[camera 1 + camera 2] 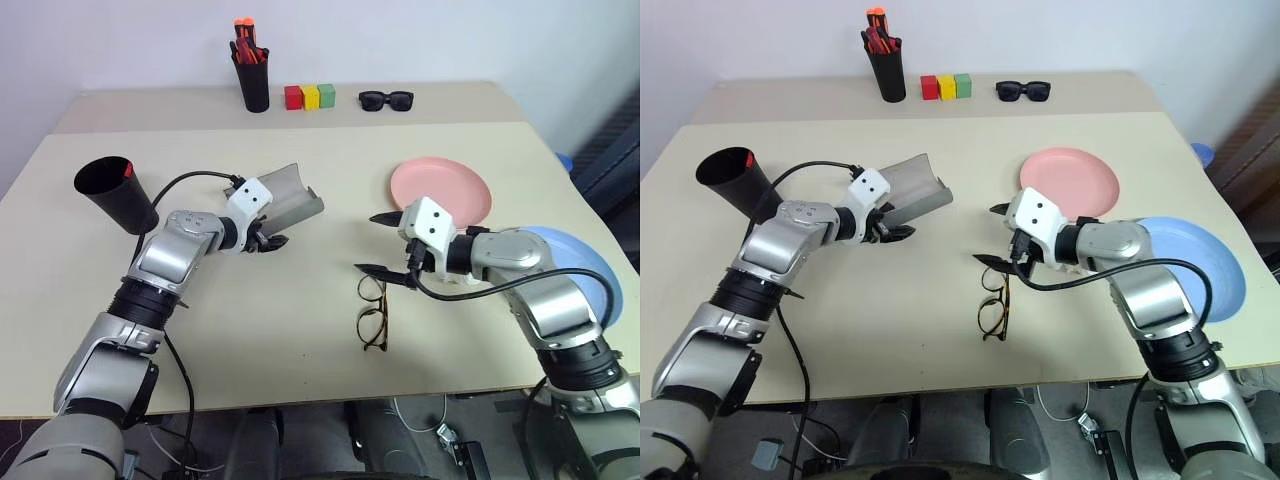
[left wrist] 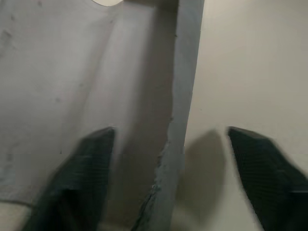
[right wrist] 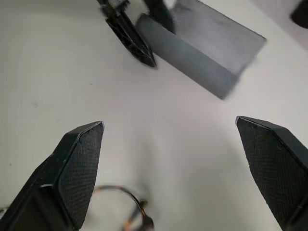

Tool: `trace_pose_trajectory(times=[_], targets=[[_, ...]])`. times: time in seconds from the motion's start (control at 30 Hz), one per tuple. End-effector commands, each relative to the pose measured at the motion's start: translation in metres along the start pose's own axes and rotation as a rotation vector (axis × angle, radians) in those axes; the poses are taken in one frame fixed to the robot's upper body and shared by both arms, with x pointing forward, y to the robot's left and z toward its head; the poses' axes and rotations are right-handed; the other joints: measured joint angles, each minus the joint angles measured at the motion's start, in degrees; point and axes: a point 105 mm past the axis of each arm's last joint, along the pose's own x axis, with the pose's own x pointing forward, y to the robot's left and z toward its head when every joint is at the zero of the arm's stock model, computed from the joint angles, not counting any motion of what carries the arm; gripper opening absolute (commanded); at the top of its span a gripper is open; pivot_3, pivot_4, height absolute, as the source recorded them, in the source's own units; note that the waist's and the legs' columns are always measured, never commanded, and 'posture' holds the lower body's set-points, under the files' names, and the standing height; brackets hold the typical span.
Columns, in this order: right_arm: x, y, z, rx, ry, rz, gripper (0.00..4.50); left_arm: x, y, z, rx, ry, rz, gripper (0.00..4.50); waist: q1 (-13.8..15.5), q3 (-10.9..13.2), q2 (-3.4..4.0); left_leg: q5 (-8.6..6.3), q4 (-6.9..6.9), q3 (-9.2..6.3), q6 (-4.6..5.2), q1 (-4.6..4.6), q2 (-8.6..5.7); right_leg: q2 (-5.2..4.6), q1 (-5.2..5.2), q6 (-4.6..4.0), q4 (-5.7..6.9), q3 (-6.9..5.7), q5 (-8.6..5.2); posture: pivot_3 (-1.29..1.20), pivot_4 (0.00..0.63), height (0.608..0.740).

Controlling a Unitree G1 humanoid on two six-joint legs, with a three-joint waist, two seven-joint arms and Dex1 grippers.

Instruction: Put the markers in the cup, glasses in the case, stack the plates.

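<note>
Left gripper (image 1: 268, 240): at the near end of the case (image 1: 290, 200), jaws parted and set astride one edge of the shell — one finger inside the lining, the other outside; whether they press on it cannot be told.
Right gripper (image 1: 383, 243): hovers just above the far end of the glasses (image 1: 373, 312), jaws spread wide, grasping nothing.
Case: grey, lid open, lying on the table (image 1: 300, 350) left of centre, pale curved lining facing up.
Glasses: folded shut on the table near the front edge, thin dark frames with brownish arms, apart from the case.
Cup (image 1: 115, 193): matte black, upright, at the left edge of the table; a red tip shows at its rim.
Plates: pink plate (image 1: 440, 190) flat on the right side; light blue plate (image 1: 590, 265) near the right edge, partly behind the right arm — the two lie apart.
Back of table: black pen pot (image 1: 252, 75) with red-orange pens, coloured blocks (image 1: 309, 96), black sunglasses (image 1: 385, 99).
</note>
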Motion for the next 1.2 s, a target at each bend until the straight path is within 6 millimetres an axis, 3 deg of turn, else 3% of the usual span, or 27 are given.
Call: trace_pose_trajectory(times=[0.03,0.13,0.27,0.33,0.53,0.67,0.7,0.8,1.0,1.2], targets=[[-0.008,-0.003,0.010,-0.037,-0.019,-0.039,4.50,-0.004,0.006,0.015,0.046,-0.040,0.008,1.55,0.1,0.0,0.00,0.00,0.00,0.00,0.00,0.00,0.00,0.00,0.00,0.00,0.00,0.00,0.00,0.00,0.150,0.740],[-0.007,-0.002,0.011,-0.034,-0.021,-0.038,4.50,-0.010,0.003,0.016,0.123,-0.062,-0.022,0.04,0.3,0.0,0.00,0.00,0.01,0.00,0.00,0.00,0.00,-0.01,0.00,0.00,0.00,0.01,0.00,0.00,0.150,0.740],[-0.006,0.002,0.011,0.093,-0.024,-0.007,4.50,-0.039,-0.030,0.013,0.382,-0.132,-0.223,0.01,0.1,0.0,0.02,0.00,-0.06,0.03,0.00,0.00,0.01,0.00,-0.03,-0.01,-0.01,0.03,0.00,0.00,0.150,0.740],[-0.007,0.005,0.010,0.174,-0.021,0.002,4.50,-0.050,-0.039,0.004,0.424,-0.103,-0.284,0.01,0.4,0.0,0.03,0.00,-0.09,0.03,0.00,0.00,0.04,-0.01,-0.06,-0.05,0.00,0.03,-0.02,0.00,0.150,0.740],[-0.015,0.026,-0.004,0.363,0.074,0.081,4.50,-0.060,-0.064,-0.004,0.450,-0.084,-0.358,0.01,1.2,0.0,0.05,0.00,0.12,0.06,0.00,-0.10,-0.02,-0.10,0.01,-0.25,-0.10,0.04,-0.14,0.00,0.150,0.740],[-0.028,0.031,-0.008,0.537,0.085,0.078,4.50,-0.058,-0.063,-0.010,0.404,-0.059,-0.333,0.01,1.1,0.0,0.05,0.00,0.13,0.08,0.00,-0.06,-0.01,-0.07,0.02,-0.23,-0.05,0.05,-0.13,0.00,0.150,0.740],[-0.031,0.033,-0.008,0.563,0.088,0.084,4.50,-0.057,-0.061,-0.012,0.406,-0.049,-0.319,0.62,1.0,0.0,0.05,0.00,0.13,0.07,0.01,-0.06,0.00,-0.05,0.01,-0.23,-0.04,0.05,-0.13,0.00,0.150,0.740],[-0.040,0.041,-0.014,0.590,0.132,0.082,4.50,-0.056,-0.057,-0.010,0.461,-0.068,-0.276,1.85,0.7,0.0,0.05,0.00,0.12,0.06,0.01,-0.04,0.01,-0.03,0.01,-0.21,-0.03,0.05,-0.12,0.00,0.150,0.740],[-0.045,0.061,-0.029,0.674,0.200,0.073,4.50,-0.067,-0.056,0.006,0.443,-0.173,-0.238,1.85,0.3,0.0,0.05,0.00,0.12,0.07,0.01,-0.03,0.01,-0.03,0.01,-0.11,-0.02,0.06,-0.08,0.00,0.150,0.740],[-0.033,0.061,-0.031,0.822,0.178,0.016,4.50,-0.092,-0.065,0.013,0.428,-0.229,-0.252,1.85,0.4,0.0,0.05,0.00,0.10,0.08,0.01,0.00,0.06,0.03,0.01,-0.21,0.00,0.09,-0.13,0.00,0.150,0.740]])
